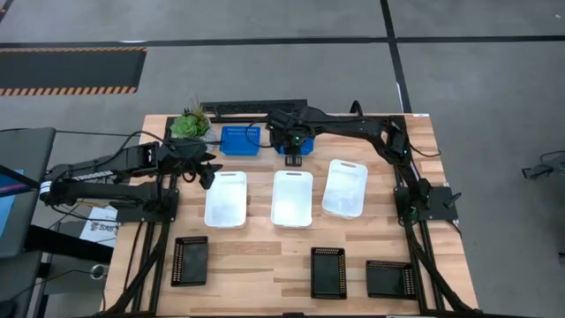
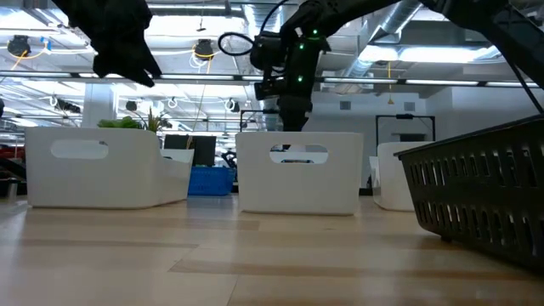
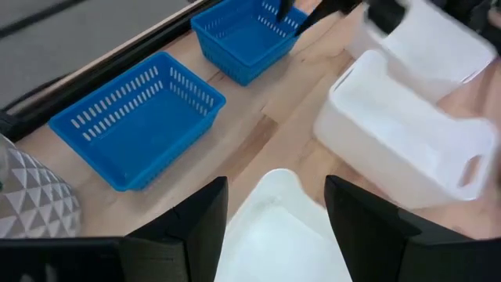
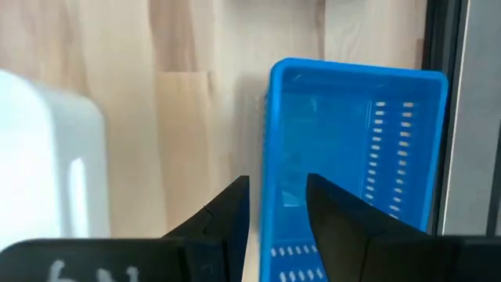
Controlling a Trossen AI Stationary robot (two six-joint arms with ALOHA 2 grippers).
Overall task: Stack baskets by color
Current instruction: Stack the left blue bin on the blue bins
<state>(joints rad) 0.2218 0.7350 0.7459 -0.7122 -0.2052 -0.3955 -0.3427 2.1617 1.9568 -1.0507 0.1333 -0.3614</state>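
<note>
Two blue baskets stand on the table at its far side: one (image 1: 240, 140) (image 3: 137, 117) beside the potted plant, the other (image 3: 243, 39) (image 4: 352, 157) under my right arm. My right gripper (image 4: 278, 211) (image 1: 293, 155) points down, open, with that basket's side wall between its fingers. My left gripper (image 3: 274, 235) (image 1: 205, 172) hangs open above the left white basket (image 1: 225, 199). Two more white baskets (image 1: 292, 197) (image 1: 345, 188) stand in the middle row. Three black baskets (image 1: 190, 261) (image 1: 328, 271) (image 1: 390, 278) lie along the near edge. My right gripper straddles the blue basket's side wall (image 4: 270, 184) from above, one finger inside the basket and one outside. A gap shows between the inner finger (image 4: 333, 215) and the wall. I cannot tell whether the outer finger touches it. The basket rests on the table.
A small green potted plant (image 1: 190, 124) stands at the far left corner. A dark power strip (image 1: 256, 106) runs along the far edge. Bare wood lies between the white row and the black baskets.
</note>
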